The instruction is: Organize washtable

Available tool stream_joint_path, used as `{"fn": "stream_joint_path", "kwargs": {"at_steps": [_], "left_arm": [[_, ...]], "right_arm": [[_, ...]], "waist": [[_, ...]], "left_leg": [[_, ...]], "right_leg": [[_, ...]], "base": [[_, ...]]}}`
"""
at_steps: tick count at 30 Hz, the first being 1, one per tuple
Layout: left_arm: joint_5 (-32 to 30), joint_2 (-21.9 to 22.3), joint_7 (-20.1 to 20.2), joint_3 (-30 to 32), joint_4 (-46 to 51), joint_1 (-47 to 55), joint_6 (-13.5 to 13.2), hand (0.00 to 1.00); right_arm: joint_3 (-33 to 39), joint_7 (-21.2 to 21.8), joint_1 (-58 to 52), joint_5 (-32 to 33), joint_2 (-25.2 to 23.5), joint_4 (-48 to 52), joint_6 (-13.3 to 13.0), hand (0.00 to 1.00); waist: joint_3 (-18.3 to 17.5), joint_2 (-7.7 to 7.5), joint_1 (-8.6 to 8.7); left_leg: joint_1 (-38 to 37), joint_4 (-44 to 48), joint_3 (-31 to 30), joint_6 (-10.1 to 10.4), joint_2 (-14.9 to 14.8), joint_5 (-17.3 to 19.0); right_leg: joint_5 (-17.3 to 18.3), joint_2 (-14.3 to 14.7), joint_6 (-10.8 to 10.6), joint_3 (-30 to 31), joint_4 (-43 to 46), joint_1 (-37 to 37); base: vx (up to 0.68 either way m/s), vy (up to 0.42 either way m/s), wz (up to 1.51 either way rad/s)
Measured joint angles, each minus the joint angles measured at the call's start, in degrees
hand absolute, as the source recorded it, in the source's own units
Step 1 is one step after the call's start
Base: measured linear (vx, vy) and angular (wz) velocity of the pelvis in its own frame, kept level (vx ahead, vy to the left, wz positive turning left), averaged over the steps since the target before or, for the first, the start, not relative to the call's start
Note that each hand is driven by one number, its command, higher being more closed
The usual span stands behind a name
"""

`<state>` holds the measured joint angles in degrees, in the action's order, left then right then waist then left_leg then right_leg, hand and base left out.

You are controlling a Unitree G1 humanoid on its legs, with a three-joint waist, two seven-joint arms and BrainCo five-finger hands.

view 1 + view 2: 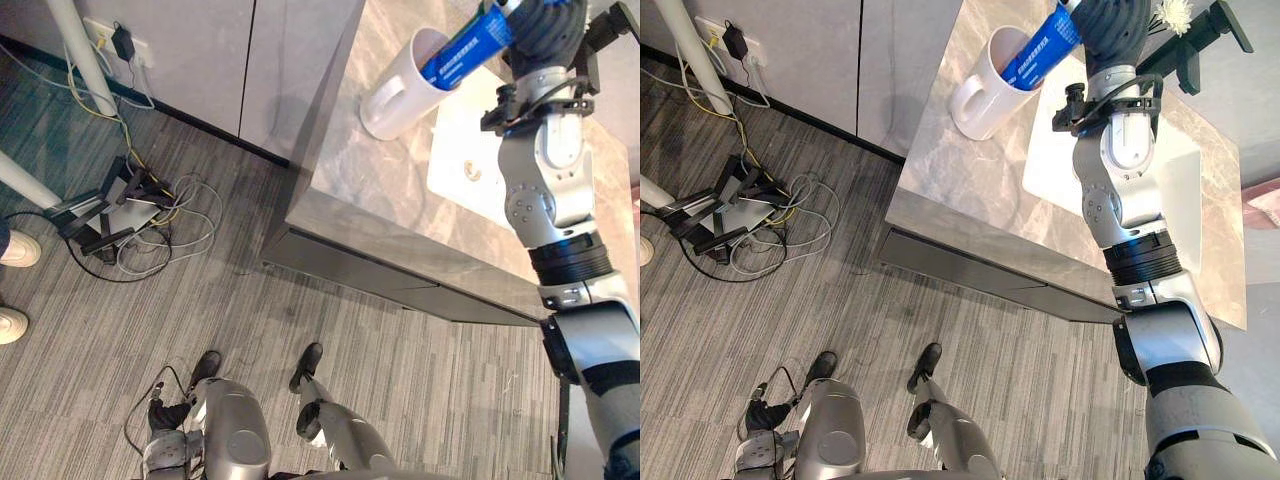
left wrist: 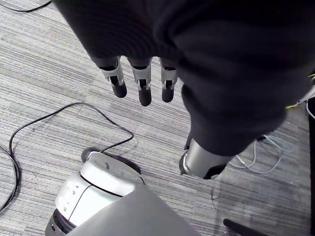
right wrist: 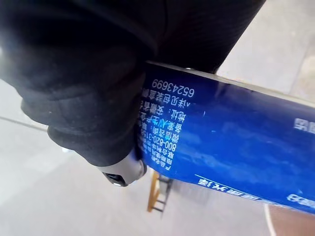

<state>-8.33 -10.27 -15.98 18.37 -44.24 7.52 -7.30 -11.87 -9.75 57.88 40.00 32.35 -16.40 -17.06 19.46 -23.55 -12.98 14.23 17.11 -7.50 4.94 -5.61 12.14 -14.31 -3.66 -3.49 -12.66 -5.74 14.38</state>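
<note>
One blue tube (image 1: 465, 50), glossy and printed in white, slants down from our right hand (image 1: 1110, 30), whose fingers are clamped round its upper part (a silver tip presses against its side in the right wrist view). Its lower end dips into the mouth of a smooth white cylindrical cup (image 1: 395, 100) standing on the grey marbled stone worktop (image 1: 380, 200), just beside a flat white rectangular basin (image 1: 455, 150). Our left hand (image 2: 142, 88) hangs over the grey striped carpet floor (image 2: 49, 98), fingers straight and holding nothing.
</note>
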Motion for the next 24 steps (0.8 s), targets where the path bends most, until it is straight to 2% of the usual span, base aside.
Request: {"fn": "stream_joint_path", "kwargs": {"at_steps": [3, 4, 11, 12, 14, 24], "left_arm": [[0.0, -0.1, 0.6, 0.0, 0.0, 0.0, 0.0, 0.00], [0.0, -0.1, 0.7, 0.0, 0.0, 0.0, 0.0, 0.00], [0.1, -0.1, 0.9, 0.0, 0.0, 0.0, 0.0, 0.00], [0.6, -0.1, 0.9, 0.0, 0.0, 0.0, -0.1, 0.00], [1.0, -0.2, 1.0, 0.0, 0.0, 0.0, -0.1, 0.00], [1.1, -0.2, 1.0, 0.0, 0.0, 0.0, -0.2, 0.00]], "right_arm": [[0.0, 0.0, 0.0, 0.0, 0.0, 0.0, 0.0, 1.00], [0.0, 0.0, -0.1, 0.0, 0.0, 0.0, 0.0, 0.00], [0.0, 0.0, -0.1, 0.0, 0.0, 0.0, 0.0, 0.00], [0.0, 0.0, -0.1, 0.0, 0.0, 0.0, 0.0, 0.00], [0.2, -0.1, -0.1, 0.0, 0.0, 0.0, 0.0, 0.00], [0.3, -0.1, -0.1, 0.0, 0.0, -0.2, 0.0, 0.00]], "waist": [[0.0, 0.00, 0.01], [0.0, -0.01, 0.00], [0.0, -0.06, -0.03], [0.0, -0.06, -0.10], [0.0, -0.06, -0.11], [-0.2, -0.19, -0.20]], "left_leg": [[0.0, 0.0, 0.0, 0.0, 0.0, 0.0], [0.0, 0.0, 0.0, 0.0, 0.0, 0.0], [0.0, 0.0, 0.1, 0.0, 0.0, 0.0], [0.1, 0.0, 0.2, 0.0, -0.3, 0.0], [0.2, 0.0, 0.3, 0.0, -0.5, 0.0], [0.2, 0.3, 0.8, 0.0, -0.4, -0.1]], "right_leg": [[0.0, 0.0, 0.0, 0.1, 0.0, 0.0], [0.0, 0.0, 0.0, 0.1, 0.0, 0.0], [-0.1, 0.0, -0.2, 0.2, 0.0, 0.1], [-1.0, 0.4, -1.2, 0.5, 0.0, 0.4], [-2.0, 0.5, -0.8, 0.7, 0.0, 0.7], [-2.1, 0.5, -0.8, 1.7, 0.0, 0.8]], "base": [[0.00, 0.025, 0.00], [0.00, 0.048, 0.00], [0.00, 0.032, -0.01], [-0.01, 0.034, -0.09], [-0.02, 0.042, -0.11], [-0.01, 0.034, -0.02]]}}
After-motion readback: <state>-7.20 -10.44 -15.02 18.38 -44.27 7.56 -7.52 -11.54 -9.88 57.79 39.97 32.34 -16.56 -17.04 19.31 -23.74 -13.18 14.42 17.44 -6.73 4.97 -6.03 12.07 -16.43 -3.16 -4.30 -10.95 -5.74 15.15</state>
